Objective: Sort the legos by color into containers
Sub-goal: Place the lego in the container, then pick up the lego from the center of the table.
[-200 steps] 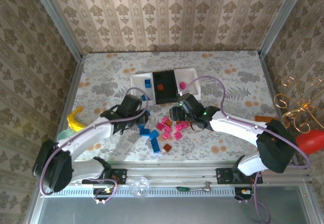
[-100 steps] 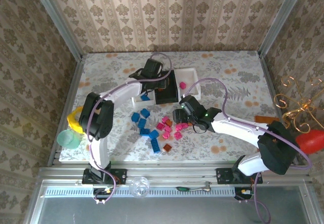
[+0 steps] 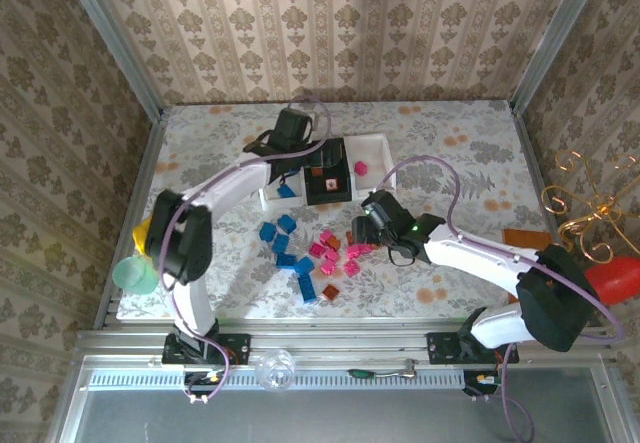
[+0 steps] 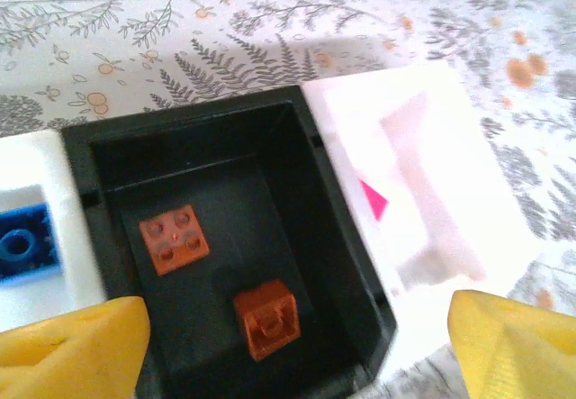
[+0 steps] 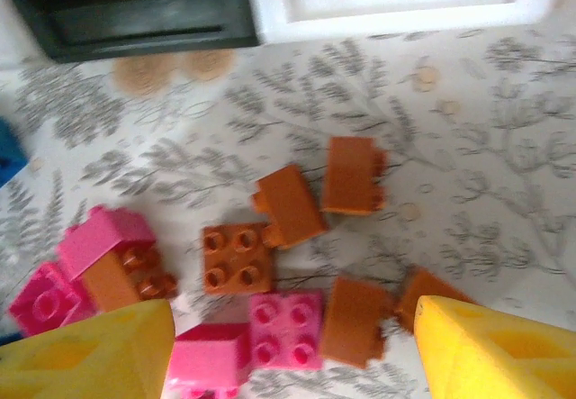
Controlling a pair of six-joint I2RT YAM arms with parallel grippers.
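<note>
Three joined trays stand at the back: a left white tray point(image 3: 270, 175) with two blue legos point(image 4: 18, 244), a black middle tray point(image 4: 297, 174) with two orange-brown legos point(image 4: 171, 240) point(image 4: 267, 320), and a right white tray point(image 4: 432, 174) with a pink lego point(image 4: 373, 201). My left gripper point(image 3: 320, 163) hangs open over the black tray, empty. My right gripper point(image 5: 288, 354) is open low over loose orange-brown legos point(image 5: 236, 257) and pink legos point(image 5: 283, 329), with nothing held. Blue legos point(image 3: 285, 243) lie left of the pink pile point(image 3: 335, 253).
A yellow banana toy point(image 3: 145, 235) and a pale green cup point(image 3: 133, 273) sit at the left table edge. A red object point(image 3: 615, 278) and a gold wire stand point(image 3: 590, 203) are beyond the right wall. Patterned walls close in the table.
My left arm has swung from the loose pile to the trays, and a second orange-brown lego now lies in the black tray. The right gripper shifted slightly right.
</note>
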